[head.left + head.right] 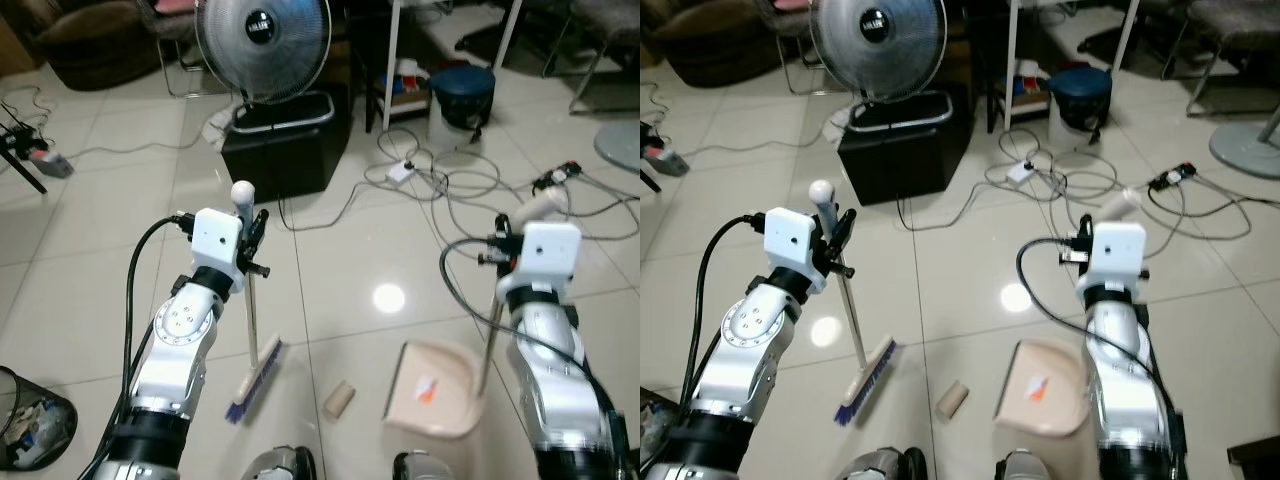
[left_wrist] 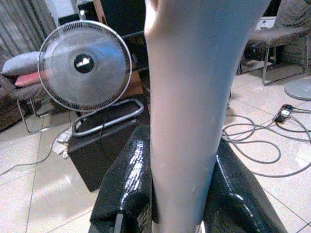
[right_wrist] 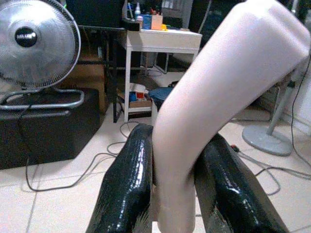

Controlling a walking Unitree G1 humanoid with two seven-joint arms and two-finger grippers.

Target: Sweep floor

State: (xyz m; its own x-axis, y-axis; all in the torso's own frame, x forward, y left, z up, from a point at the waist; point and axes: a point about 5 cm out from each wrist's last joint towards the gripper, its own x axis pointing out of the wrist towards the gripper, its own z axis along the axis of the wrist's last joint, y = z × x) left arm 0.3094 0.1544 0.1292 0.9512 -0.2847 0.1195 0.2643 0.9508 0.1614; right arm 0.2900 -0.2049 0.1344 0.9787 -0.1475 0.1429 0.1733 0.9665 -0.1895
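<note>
My left gripper (image 1: 256,232) is shut on the broom handle (image 2: 189,111) near its white knob. The thin rod runs down to the broom head (image 1: 254,380), whose blue bristles rest on the tile floor. My right gripper (image 1: 503,243) is shut on the pale dustpan handle (image 3: 214,107). The beige dustpan (image 1: 435,390) sits on the floor below it, with a small orange scrap inside. A small tan cylinder (image 1: 339,398) lies on the tiles between the broom head and the dustpan.
A standing fan (image 1: 262,40) rests on a black box (image 1: 285,150) straight ahead. Loose cables (image 1: 450,180) and a power strip (image 1: 402,172) spread over the floor at the right. A blue bin (image 1: 461,95) stands behind; a black wire wastebasket (image 1: 30,420) sits at lower left.
</note>
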